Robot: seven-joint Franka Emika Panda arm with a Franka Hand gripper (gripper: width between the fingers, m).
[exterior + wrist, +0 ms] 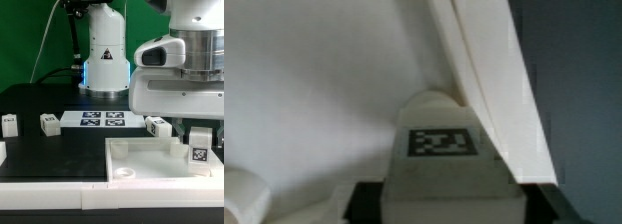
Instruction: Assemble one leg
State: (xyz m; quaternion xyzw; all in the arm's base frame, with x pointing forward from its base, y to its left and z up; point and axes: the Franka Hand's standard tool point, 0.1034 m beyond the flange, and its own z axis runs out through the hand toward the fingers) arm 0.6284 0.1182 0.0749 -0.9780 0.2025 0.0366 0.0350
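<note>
My gripper (200, 132) is shut on a leg (200, 148), a small white block with a black-and-white tag, and holds it upright at the near right corner of the large white panel (140, 166). In the wrist view the leg (443, 142) sits between the black fingers (367, 205), its tip close to the panel's raised rim (491, 80). I cannot tell whether the leg touches the panel. Three more legs lie on the black table: two on the exterior view's left (10, 124) (49, 122) and one behind the panel (157, 126).
The marker board (101, 120) lies on the table behind the panel. A round socket (124, 172) shows in the panel's near left corner, and another socket's edge shows in the wrist view (239, 198). A white robot base (104, 55) stands at the back.
</note>
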